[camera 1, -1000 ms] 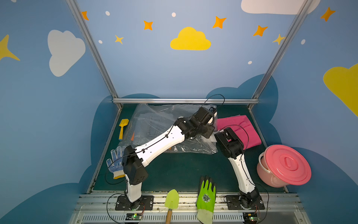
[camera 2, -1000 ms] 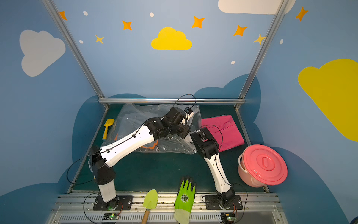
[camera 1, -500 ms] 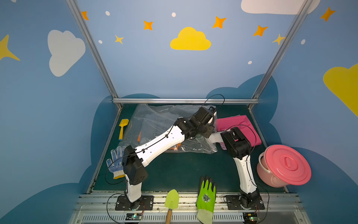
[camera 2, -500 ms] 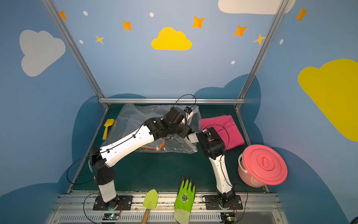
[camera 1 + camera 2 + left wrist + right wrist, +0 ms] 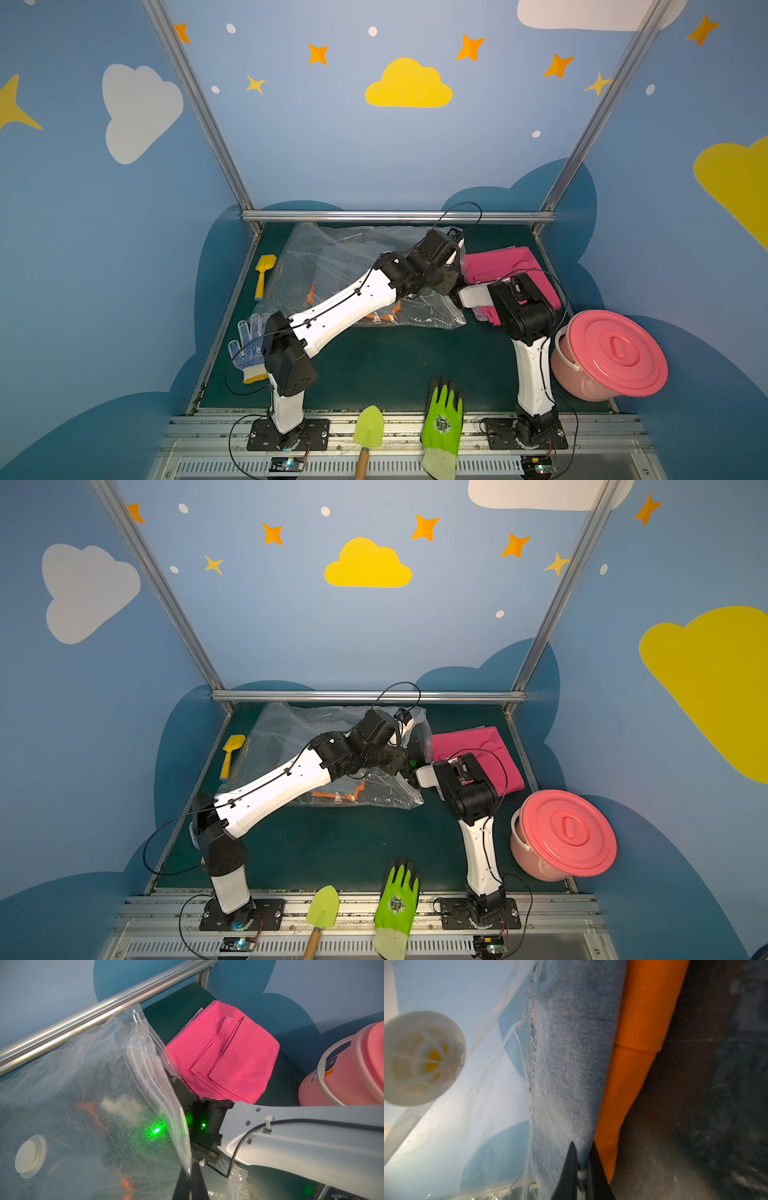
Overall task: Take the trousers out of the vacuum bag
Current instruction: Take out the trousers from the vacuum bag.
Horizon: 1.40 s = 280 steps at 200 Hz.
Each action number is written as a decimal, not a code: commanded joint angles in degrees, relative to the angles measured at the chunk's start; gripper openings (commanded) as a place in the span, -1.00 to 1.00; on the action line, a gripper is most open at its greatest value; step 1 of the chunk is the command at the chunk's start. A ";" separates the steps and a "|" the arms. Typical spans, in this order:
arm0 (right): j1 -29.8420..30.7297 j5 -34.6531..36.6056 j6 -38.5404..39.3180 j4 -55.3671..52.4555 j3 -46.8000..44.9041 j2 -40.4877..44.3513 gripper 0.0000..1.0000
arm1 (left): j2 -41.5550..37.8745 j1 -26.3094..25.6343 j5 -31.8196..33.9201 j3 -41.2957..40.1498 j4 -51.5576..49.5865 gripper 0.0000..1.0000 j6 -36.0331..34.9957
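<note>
Pinching a fold of the denim trousers [image 5: 571, 1064] with the right gripper [image 5: 582, 1146]: both fingers [image 5: 570, 1169] are closed on the cloth, inside the vacuum bag [image 5: 467, 1105]. The orange trousers [image 5: 633, 1068] lie flat against the denim, touching along all the length I can see. The round white valve [image 5: 421, 1057] sits in the film on the denim's other side, seen from within. On the left wrist view I see the right arm [image 5: 291, 1136] reaching in through the bag mouth, behind the zip strip [image 5: 149, 1068].

My left gripper [image 5: 189, 1174] is clamped on that zip edge. The film runs straight in between its fingers [image 5: 199, 1186] and the edge is held raised. In both top views the left arm [image 5: 349, 303] crosses over the bag and hides both sets of tips from me.

The bag lies along the far edge of the worktop [image 5: 395, 365], from the far left corner to about the middle, mouth facing right. The pink trousers [image 5: 498, 262] are out of it, folded flat near the far right corner, just beside the mouth.

Rest:
- pink lidded bucket [image 5: 611, 353] at the right edge
- green glove [image 5: 442, 415] and green trowel [image 5: 368, 422] on the near edge, between the arm bases
- dotted white glove [image 5: 245, 353] at the left edge, by the left arm's base
- yellow toy spade [image 5: 264, 274] further along that edge, beside the bag
</note>
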State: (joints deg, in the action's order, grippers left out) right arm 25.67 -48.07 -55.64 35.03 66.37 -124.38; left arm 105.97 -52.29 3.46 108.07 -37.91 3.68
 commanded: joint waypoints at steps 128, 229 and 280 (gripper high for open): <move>-7.75 -0.72 5.41 -2.21 -9.19 12.94 -1.00 | -0.59 -0.29 1.02 -0.30 0.02 -0.91 -0.32; -13.31 -1.58 9.17 -8.14 -12.79 19.70 -1.00 | -0.35 -0.27 0.92 -0.41 -0.06 -0.91 -0.35; -16.24 -1.50 11.68 -12.11 -14.05 23.42 -1.00 | -0.13 -0.27 0.93 -0.17 -0.06 -0.91 -0.60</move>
State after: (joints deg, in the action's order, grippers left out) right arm 11.38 -48.99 -46.52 21.80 51.94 -104.79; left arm 105.97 -52.29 4.08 108.07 -37.93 3.64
